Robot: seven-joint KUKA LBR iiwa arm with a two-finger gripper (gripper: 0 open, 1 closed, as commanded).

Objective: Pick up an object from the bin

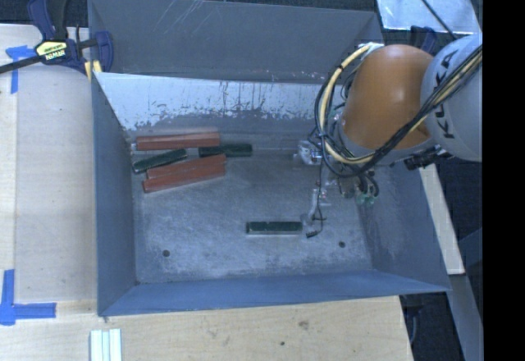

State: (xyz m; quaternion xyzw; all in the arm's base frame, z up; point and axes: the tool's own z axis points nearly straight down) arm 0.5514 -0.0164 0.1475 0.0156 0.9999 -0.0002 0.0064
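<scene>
Sitting beneath the camera, the grey metal bin (246,47) has sloping walls and a scuffed, flat floor. The arm (459,105) comes in over the bin's right edge, its wrist wrapped in a rounded orange cover (385,97) with yellow and black cables looped round it.

Two reddish-brown blocks lie on the floor toward the back left corner. The back block (177,140) lies along the foot of the back wall, and the front block (184,174) lies just in front of it, slightly tilted. Between them lie two dark green bars, the left bar (160,160) and the right bar (225,151), the second one sticking out past the blocks toward the middle of the floor.

A third dark green flat bar (275,227) lies alone, well apart from that group. It is toward the front edge and right of centre, and runs roughly parallel to the front wall.

The gripper (315,224) hangs down from the wrist, thin and pale, with its tip at the right end of this lone bar, low over the floor. I cannot tell how wide its jaws stand, nor whether they touch the bar.
</scene>
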